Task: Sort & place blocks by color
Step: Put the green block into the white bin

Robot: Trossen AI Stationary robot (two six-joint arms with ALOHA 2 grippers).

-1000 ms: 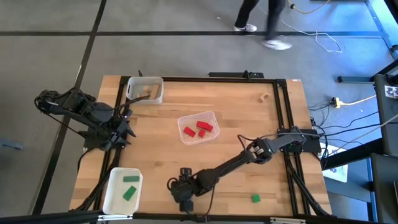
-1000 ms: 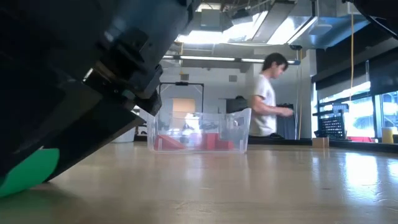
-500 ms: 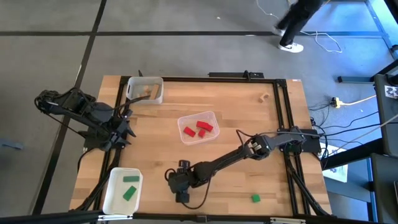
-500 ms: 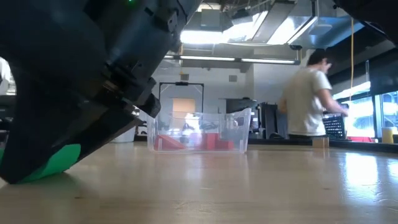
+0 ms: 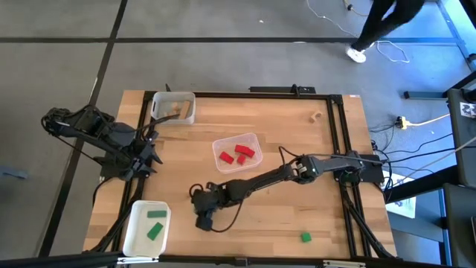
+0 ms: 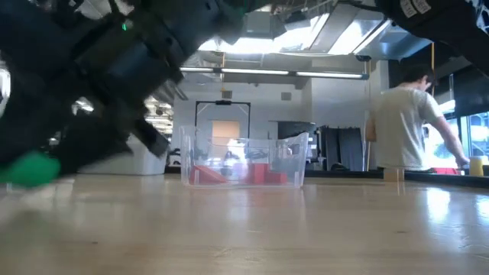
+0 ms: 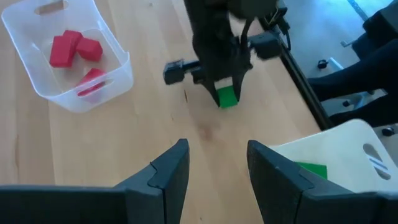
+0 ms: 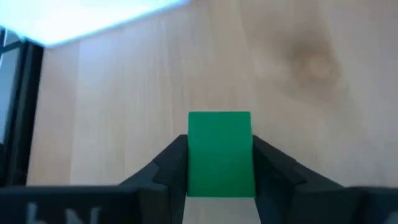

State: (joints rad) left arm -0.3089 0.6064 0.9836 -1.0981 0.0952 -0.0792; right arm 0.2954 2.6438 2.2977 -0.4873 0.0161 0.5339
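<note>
My right gripper [image 5: 201, 214] reaches across the table to its near left part, beside the white tray [image 5: 132, 237], and is shut on a green block [image 7: 227, 96]. That block also shows in the right wrist view [image 8: 220, 152] and in the low view [image 6: 30, 168]; in the high view the gripper hides it. The white tray holds two green blocks [image 5: 155, 223]. A clear tray [image 5: 255, 139] holds red blocks [image 5: 238, 153]. Another green block [image 5: 305, 237] lies on the table near the front edge. My left gripper [image 7: 214, 168] waits open at the table's left edge. My right gripper pinches the green block by two opposite sides [image 8: 189, 155] between its two fingers [image 8: 273, 165]. The fingers come from above, pointing down. The block sticks out below the fingertips, low over the table; whether it touches the wood, I cannot tell.
A white tray [image 5: 186, 115] with tan blocks stands at the far left. A small tan block [image 5: 316, 116] lies at the far right. A black frame runs along the table's sides. A person [image 6: 401, 126] moves in the room beyond the table.
My right gripper has gone toward the table's left edge and a little away from the near edge, and has shut on the green block. The person behind the table has walked to the right.
</note>
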